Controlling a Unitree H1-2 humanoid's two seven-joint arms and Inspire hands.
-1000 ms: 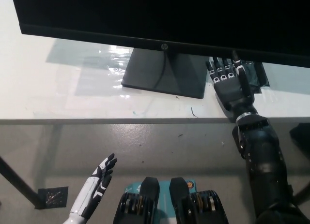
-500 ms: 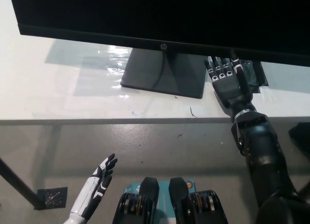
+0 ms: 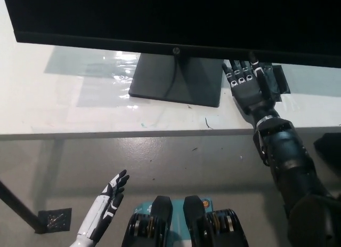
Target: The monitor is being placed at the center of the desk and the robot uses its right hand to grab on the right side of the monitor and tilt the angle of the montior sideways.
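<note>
Left hand (image 3: 109, 201): white, low at the picture's left, out over the grey floor (image 3: 176, 161) in front of the table and well apart from it. The fingers are spread and straight and hold nothing.
Table leg (image 3: 18, 207): a dark bar slanting across the lower left corner, ending near a small dark square on the floor.
Table (image 3: 69, 105): white top, its front edge running straight across the middle of the picture. A glossy patch of reflected light lies on it left of the monitor's base.
Monitor (image 3: 176, 17): black screen filling the top of the picture from the left edge to the right edge, its lower bezel sloping slightly down towards the right, with a small round logo near the middle of the bezel.
Monitor base (image 3: 178, 79): flat dark plate resting on the table under the middle of the screen, with a thin cable lying across it.
Right hand (image 3: 249, 87): black, over the table just right of the base, palm up, reaching under the screen's lower edge. The fingers (image 3: 241, 72) lie extended side by side with their tips at the bezel; whether they touch or grip it cannot be told.
Dark flat patch (image 3: 277, 81): on the table under and just right of the right hand, partly covered by it.
Right arm (image 3: 287, 167): black, rising from the bottom right corner across the table's front edge to the hand.
</note>
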